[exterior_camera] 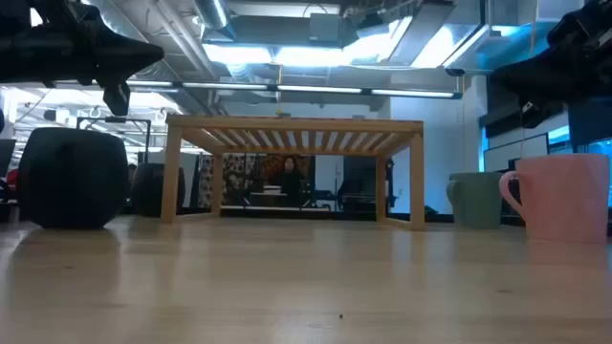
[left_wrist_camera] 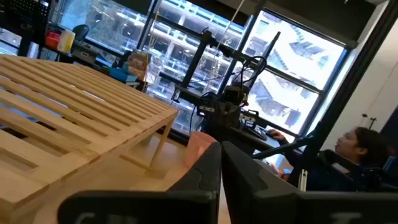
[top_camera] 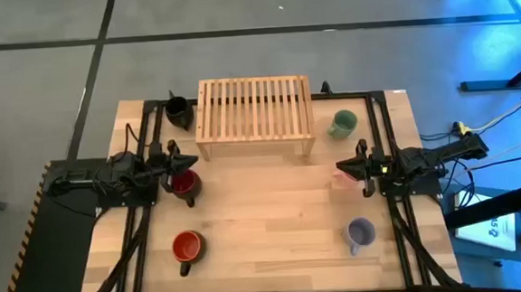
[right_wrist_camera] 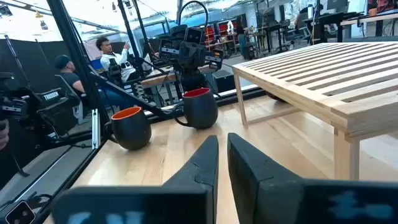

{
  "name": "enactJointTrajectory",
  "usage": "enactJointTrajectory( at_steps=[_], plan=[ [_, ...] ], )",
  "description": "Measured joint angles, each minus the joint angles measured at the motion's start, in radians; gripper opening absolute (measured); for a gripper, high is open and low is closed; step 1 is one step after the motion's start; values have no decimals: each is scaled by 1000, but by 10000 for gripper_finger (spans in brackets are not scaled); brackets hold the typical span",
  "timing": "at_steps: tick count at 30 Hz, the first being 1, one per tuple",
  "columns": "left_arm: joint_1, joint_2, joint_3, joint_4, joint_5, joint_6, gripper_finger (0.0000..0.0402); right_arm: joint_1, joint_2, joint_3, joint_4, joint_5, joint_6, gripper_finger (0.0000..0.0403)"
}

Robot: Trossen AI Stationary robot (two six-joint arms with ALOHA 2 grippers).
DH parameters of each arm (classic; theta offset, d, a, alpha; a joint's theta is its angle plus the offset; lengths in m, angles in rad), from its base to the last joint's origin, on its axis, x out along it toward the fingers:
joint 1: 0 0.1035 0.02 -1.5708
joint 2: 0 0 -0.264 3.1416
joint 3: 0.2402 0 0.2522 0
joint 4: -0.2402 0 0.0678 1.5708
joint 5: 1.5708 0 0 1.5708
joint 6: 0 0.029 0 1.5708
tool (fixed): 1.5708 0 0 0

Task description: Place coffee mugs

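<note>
I read no labels on the mugs: my clenched left gripper hovers over the dark red mug, my clenched right gripper over the pink mug.

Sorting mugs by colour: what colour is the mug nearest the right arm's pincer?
Pink; the pink mug shows best in the low view.

Two dark, nearly black jointed arms are seen from above, each built of slim segments on black frame rails. Black cables are looped beside the left arm, and a small yellow-green mark is carried near the wrist of the right arm. Flat, tapered dark fingers are shown in the wrist views.
</note>
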Motion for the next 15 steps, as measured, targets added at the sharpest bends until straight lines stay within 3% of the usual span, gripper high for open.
enactJointTrajectory(
  at_steps=[9, 15],
  plan=[
    [0, 30, 66, 4, -13, 7, 1, 0, 0, 0, 2, 33, 0, 24],
    [0, 194, 285, -246, -26, 7, 1, 0, 0, 1, 2, 68, 0, 24]
  ],
)
